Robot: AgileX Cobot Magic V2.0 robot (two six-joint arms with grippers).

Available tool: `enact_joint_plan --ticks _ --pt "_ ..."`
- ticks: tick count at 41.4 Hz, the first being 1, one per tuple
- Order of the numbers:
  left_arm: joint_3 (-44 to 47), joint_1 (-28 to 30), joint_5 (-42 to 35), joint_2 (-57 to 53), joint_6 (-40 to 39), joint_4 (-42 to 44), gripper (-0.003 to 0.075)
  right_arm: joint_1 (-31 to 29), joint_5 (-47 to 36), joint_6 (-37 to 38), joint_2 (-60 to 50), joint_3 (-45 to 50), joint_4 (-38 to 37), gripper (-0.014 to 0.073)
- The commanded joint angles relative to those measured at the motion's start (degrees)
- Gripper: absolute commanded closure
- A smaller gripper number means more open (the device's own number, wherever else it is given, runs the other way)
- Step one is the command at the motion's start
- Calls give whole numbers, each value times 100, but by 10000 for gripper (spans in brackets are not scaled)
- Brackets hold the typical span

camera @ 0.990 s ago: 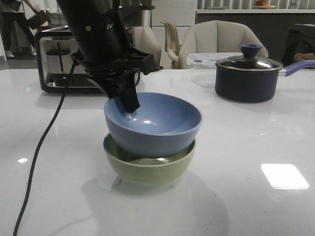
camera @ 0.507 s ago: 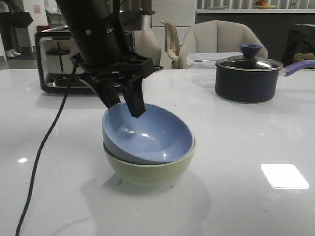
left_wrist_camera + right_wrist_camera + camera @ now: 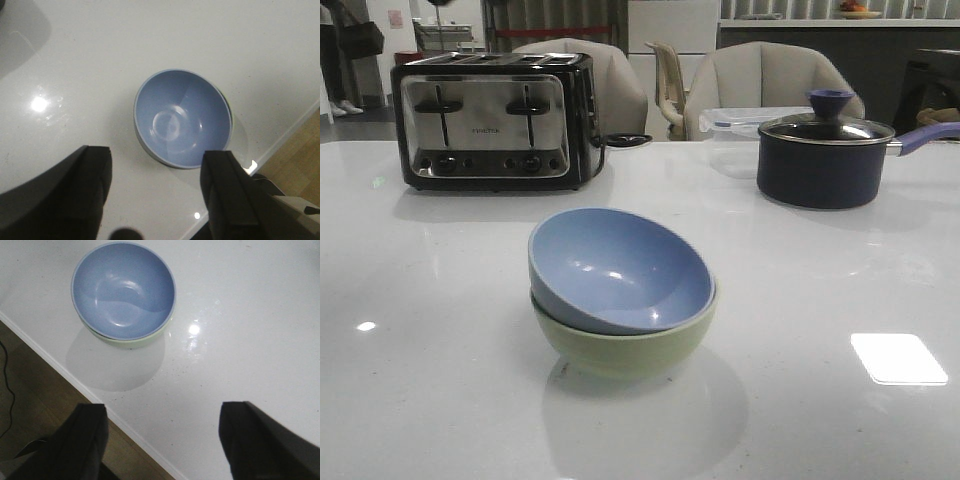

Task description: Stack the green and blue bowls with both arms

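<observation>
Glossy white desk (image 3: 840,270) carries a dusty blue matte round bowl (image 3: 620,268) nested, tilted, inside a pale sage green matte round bowl (image 3: 620,342) near the desk's front edge. Both arms are raised over the desk: the left hand (image 3: 155,195) has its black fingers (image 3: 225,190) spread apart, holding nothing, and the right hand (image 3: 162,440) likewise. Along the far edge stand a chrome four-slot toaster (image 3: 490,120) and a dark lidded saucepan (image 3: 825,155); grey upholstered chairs (image 3: 770,85) sit beyond.

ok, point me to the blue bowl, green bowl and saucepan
blue bowl (image 3: 620,275), front view, on its tilted inner surface.
green bowl (image 3: 625,352), front view, on its outer wall below the blue one.
saucepan (image 3: 815,170), front view, on its dark side wall.
</observation>
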Motion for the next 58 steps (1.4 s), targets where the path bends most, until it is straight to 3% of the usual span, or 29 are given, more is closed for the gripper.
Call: enact_joint_plan --ticks 1,22,30,37,50,54,58 --pt "342 -50 -439 -899 28 -71 263 5 -368 -36 -37 -161 -18 25" --pt "3004 -50 -1282 -4175 28 -71 263 5 -373 -36 -37 -130 -24 25" --pt "3385 -50 -1376 -4319 2 -71 263 5 -367 -36 -37 -126 -36 25" --pt "3411 -50 -1376 -4308 -627 409 263 5 -367 -30 -37 -126 -107 25" --pt "3411 -50 -1376 -4308 -648 425 264 -14 -367 25 -37 -126 -108 29" --pt "3411 -50 -1376 -4308 -648 425 273 -14 -367 25 -37 -126 -108 118" --pt "3411 -50 -1376 -4308 -648 425 364 -14 -367 25 -37 -126 -108 286"
